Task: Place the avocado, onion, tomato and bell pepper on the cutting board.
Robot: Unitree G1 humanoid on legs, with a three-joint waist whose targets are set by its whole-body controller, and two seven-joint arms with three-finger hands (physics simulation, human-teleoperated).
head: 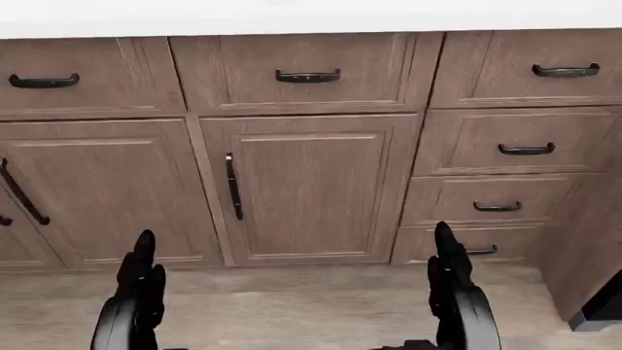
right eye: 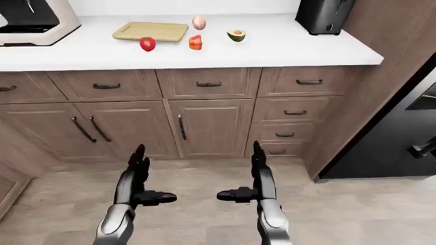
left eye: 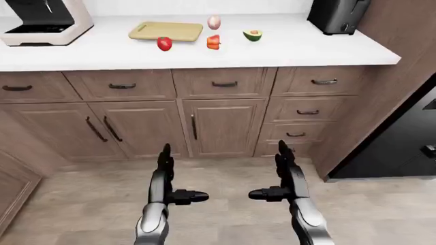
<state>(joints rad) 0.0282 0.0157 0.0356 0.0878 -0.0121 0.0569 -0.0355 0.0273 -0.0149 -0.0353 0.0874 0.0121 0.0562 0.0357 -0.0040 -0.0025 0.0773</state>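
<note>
While my left hand [left eye: 165,178] and right hand [left eye: 284,176] hang low over the floor with fingers spread, holding and touching nothing, the food sits far off on the counter [left eye: 306,48]. Tomato [left eye: 164,44] touches the board's [left eye: 166,30] near edge; pepper [left eye: 213,42], onion [left eye: 214,22] and avocado [left eye: 253,34] lie to its right. I can read no writing.

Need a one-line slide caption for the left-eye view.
Both open black hands hover low, empty; rectangular wooden cutting board on white counter holds nothing.
</note>
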